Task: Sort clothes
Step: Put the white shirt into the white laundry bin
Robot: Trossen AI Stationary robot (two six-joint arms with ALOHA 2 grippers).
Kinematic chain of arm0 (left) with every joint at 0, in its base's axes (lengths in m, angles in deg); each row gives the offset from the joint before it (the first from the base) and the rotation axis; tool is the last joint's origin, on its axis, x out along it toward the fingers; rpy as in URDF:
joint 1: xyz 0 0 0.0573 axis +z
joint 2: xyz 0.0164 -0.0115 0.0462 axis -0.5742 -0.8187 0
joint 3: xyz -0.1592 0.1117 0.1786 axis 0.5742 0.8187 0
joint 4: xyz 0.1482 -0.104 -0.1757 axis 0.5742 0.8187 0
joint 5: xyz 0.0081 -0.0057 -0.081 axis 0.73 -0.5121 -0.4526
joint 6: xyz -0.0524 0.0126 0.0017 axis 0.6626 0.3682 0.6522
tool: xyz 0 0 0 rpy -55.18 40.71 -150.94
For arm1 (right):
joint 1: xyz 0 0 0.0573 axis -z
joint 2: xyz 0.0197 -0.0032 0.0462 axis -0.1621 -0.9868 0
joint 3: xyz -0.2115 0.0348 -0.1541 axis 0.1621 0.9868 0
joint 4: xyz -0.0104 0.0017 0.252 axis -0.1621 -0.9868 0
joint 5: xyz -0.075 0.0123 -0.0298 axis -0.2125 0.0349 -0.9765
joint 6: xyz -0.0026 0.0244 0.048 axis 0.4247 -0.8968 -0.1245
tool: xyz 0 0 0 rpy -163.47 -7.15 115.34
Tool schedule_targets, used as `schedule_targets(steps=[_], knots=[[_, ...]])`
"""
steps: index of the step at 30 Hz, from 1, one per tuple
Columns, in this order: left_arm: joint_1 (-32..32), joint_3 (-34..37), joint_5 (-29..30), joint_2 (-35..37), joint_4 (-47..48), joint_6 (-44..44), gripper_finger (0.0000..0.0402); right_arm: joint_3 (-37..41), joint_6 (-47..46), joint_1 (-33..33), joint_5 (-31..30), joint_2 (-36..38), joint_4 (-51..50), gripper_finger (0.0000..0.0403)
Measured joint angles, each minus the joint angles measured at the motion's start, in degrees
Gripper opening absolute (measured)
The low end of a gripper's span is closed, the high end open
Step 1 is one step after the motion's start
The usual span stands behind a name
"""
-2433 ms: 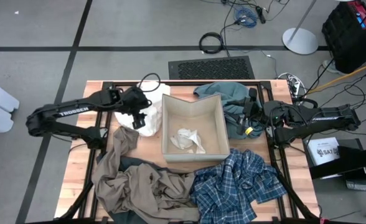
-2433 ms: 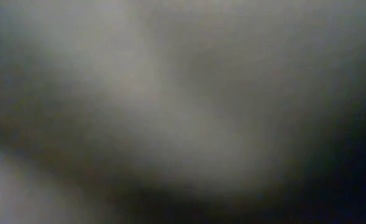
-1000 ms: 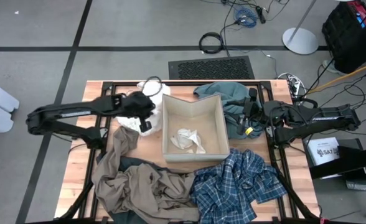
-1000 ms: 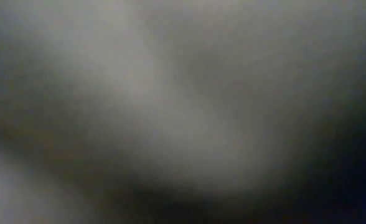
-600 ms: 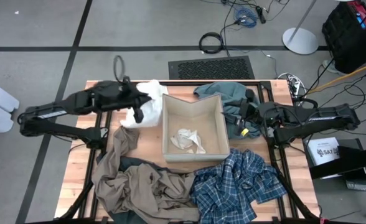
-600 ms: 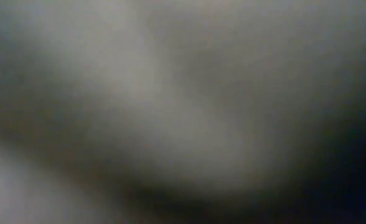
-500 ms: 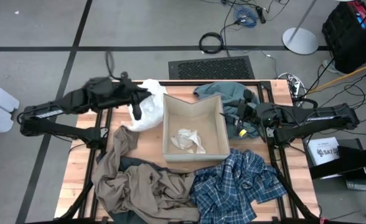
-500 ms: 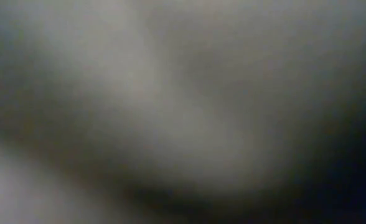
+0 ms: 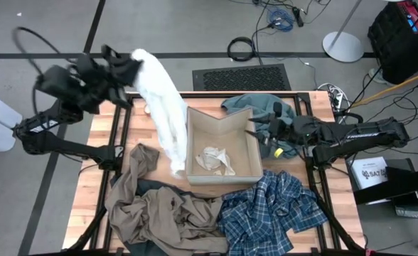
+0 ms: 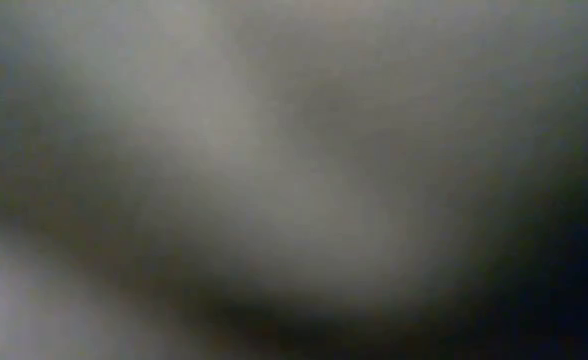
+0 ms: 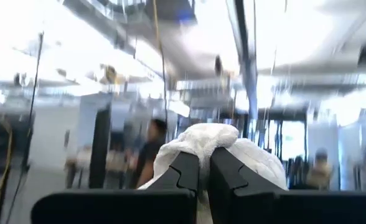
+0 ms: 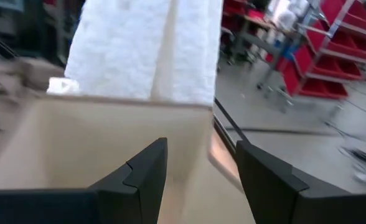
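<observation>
**Q:** Left gripper (image 9: 127, 67) first, from the high view: what is held, and which way does it lie?

**A:** The white garment (image 9: 163, 114) is clamped at its top end. It is hung as a long strip down and away from the gripper, its lower end draped beside the near wall of the cardboard box (image 9: 223, 181). The left arm is plainly the nearer one. The right gripper (image 9: 255, 133) is parked at the box's right wall, over the teal-grey garment (image 9: 255, 105). A second white piece (image 9: 212, 159) is seen inside the box. Khaki-tan garment (image 9: 163, 213) and plaid garment (image 9: 269, 213) are spread on the wooden table (image 9: 88, 192), well below the raised gripper.

**Q:** And the low view?

**A:** Nothing can be made out; it is covered.

**Q:** Left wrist view?

**A:** Fingers (image 11: 186, 171) are pinched together on the white garment (image 11: 201, 140). A hall with people is seen beyond.

**Q:** Right wrist view?

**A:** Fingers (image 12: 142, 171) are spread apart, nothing between them; the white garment (image 12: 145, 50) is hung straight ahead, beyond the box (image 12: 96, 143). A sideways carry over the box wall is probably what is called for.
</observation>
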Motion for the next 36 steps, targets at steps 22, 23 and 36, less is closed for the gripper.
schedule_targets(steps=[22,23,36], knots=[[-0.02,-50.83,-13.67,-33.76,-11.98,-4.05,0.0012,0.00,5.95,0.00,6.94,-0.02,18.56,0.0180],[0.01,-49.62,-13.83,-33.91,-16.48,-3.84,0.0012,0.00,6.82,0.00,6.90,-0.02,19.09,0.0180],[0.09,-51.01,-19.73,-39.30,-28.65,3.79,0.0012,-0.04,10.37,2.03,5.39,3.01,29.29,0.0180]])
